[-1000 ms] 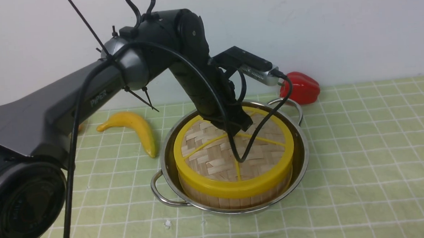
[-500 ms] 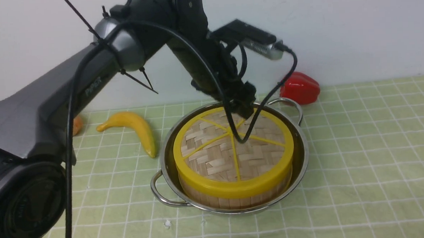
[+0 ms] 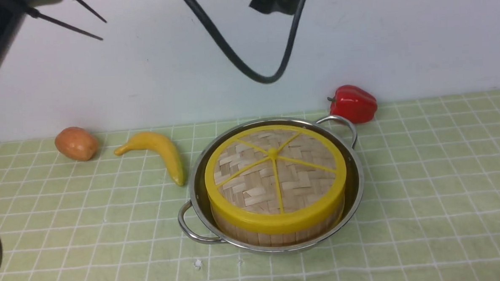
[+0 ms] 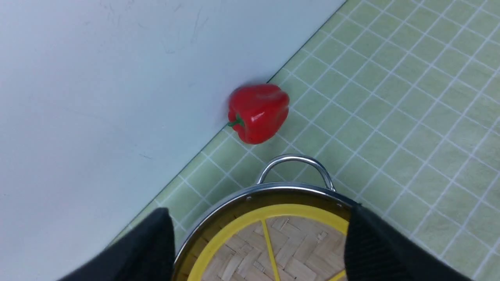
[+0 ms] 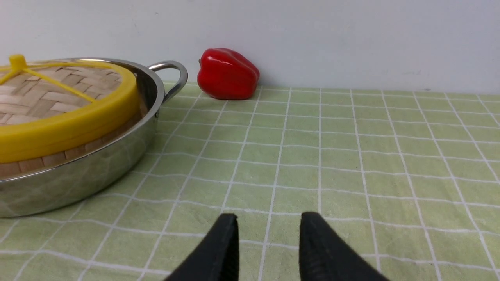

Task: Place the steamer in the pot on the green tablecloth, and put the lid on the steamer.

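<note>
Front view: the lid (image 3: 274, 173) sits flat on the steamer (image 3: 275, 232) inside the pot (image 3: 353, 186). Left wrist view: the left gripper (image 4: 258, 242) has its jaws wide apart, empty, above the lid's far edge. Right wrist view: the right gripper (image 5: 267, 238), jaws parted and empty, sits low beside the pot, which lies off to its left.

Even, bright, diffuse lighting throughout; no hard shadows cast. Soft shadow seen under pot (image 3: 355, 182) rim on green tablecloth (image 3: 437, 183). Small glare spots noted on red pepper (image 3: 353, 104) and pot wall (image 5: 78, 179). Left wrist view: pepper (image 4: 258, 112) slightly smeared by motion, dark fingers (image 4: 375, 249) out of focus. Front view mildly soft, grainy.
</note>
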